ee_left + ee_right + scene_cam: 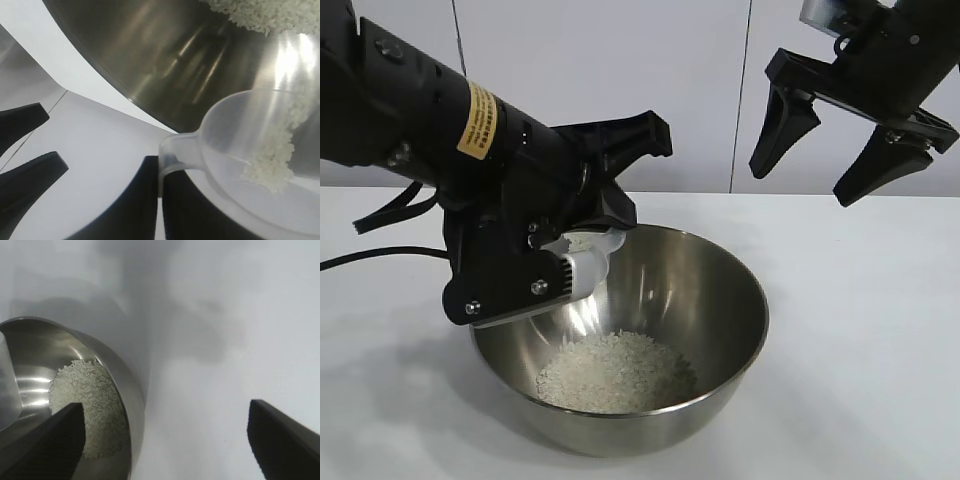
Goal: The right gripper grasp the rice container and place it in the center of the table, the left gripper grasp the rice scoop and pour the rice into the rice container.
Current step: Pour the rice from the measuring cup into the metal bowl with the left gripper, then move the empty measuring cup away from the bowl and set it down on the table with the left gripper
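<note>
Steel rice container (720, 300) mid-table (860, 330), clear surroundings.

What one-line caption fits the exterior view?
Left gripper tips the rice scoop over the rice container; right gripper hangs open above.

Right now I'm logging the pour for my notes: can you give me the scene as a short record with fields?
bowl: steel bowl upright on the white table
rice: heap on the bowl's bottom; a clump left in the scoop
scoop: translucent plastic scoop tipped over the bowl's left rim, mouth toward the inside
left gripper: shut on the scoop, angled down over the bowl
right gripper: open, empty, above the table at the bowl's right, apart from it
stage: bowl placed, pour nearly finished
</note>
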`<state>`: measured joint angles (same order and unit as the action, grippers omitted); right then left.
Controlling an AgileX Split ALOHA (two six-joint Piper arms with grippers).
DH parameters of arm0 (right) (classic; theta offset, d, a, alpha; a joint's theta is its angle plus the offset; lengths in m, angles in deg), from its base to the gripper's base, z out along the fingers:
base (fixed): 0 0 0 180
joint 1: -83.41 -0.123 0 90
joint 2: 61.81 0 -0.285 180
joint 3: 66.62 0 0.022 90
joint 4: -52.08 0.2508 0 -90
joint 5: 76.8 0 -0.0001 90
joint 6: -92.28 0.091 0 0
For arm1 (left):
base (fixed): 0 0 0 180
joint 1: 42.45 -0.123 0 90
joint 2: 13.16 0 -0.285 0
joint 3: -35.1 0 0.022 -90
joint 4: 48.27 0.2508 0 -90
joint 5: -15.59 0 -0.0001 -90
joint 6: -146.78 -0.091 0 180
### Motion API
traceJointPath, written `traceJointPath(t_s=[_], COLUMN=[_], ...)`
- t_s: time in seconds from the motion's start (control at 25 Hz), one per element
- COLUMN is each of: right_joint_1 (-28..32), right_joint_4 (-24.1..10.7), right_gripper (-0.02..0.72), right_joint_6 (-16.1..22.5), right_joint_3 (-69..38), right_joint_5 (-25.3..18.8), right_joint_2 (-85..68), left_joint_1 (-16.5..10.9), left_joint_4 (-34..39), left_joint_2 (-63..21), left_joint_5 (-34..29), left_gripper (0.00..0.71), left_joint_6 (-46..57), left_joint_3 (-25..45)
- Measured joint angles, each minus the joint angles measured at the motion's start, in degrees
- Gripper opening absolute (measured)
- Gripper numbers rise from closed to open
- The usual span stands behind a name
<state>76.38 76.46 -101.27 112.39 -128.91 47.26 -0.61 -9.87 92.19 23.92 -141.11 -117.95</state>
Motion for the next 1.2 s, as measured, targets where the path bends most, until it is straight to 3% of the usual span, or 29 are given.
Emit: traceJointPath(t_s=[0.28,0.56,0.68,0.92,1.04,1.2], right_joint_1=[0.0,0.0,0.0,0.0,0.0,0.0], right_joint_4=[0.0,-0.1,-0.1,-0.1,-0.1,-0.1], right_gripper=[0.61,0.61,0.61,0.61,0.61,0.61], right_joint_6=[0.0,0.0,0.0,0.0,0.0,0.0], right_joint_3=[0.0,0.0,0.0,0.0,0.0,0.0], right_joint_5=[0.0,0.0,0.0,0.0,0.1,0.2], right_joint_2=[0.0,0.0,0.0,0.0,0.0,0.0], left_joint_1=[0.0,0.0,0.0,2.0,2.0,0.6], left_joint_4=[-2.1,-16.5,-26.2,-52.5,-66.5,-80.3], left_joint_2=[0.0,0.0,0.0,-0.2,-1.3,-3.7], left_joint_5=[2.3,14.5,21.9,46.8,52.3,51.9], left_gripper=[0.01,0.01,0.01,0.01,0.01,0.01], left_joint_6=[4.0,18.7,27.6,56.9,68.6,71.2], left_joint_3=[0.0,1.2,4.5,11.3,12.8,13.1])
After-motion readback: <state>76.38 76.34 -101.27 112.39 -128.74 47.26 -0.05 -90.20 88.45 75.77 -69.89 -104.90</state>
